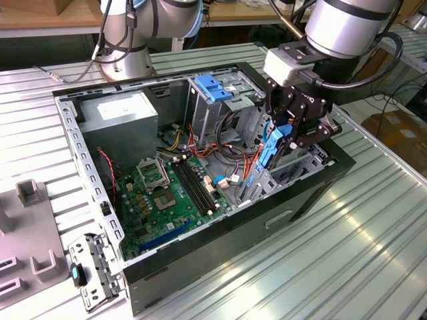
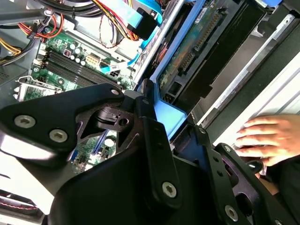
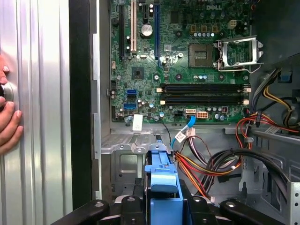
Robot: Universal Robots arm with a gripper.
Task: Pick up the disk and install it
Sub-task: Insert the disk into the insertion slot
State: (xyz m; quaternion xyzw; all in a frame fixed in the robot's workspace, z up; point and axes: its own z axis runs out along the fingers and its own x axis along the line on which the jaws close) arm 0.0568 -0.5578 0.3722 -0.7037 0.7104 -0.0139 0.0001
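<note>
Disk (image 1: 269, 151) hangs edgewise in the end effector (image 1: 284, 141), jaws closed on it, above the case (image 1: 220, 248).

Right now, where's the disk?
Exterior view's right: the disk stands on edge, held in the gripper, at the drive bay beside the motherboard.

disk (image 1: 269, 148) | blue side rails | on edge, tilted | over open case's drive bay

Cables (image 3: 220, 161) crowd drive bay (image 3: 123, 165) beside disk (image 3: 164, 187); above motherboard (image 3: 187, 75) open.
</note>
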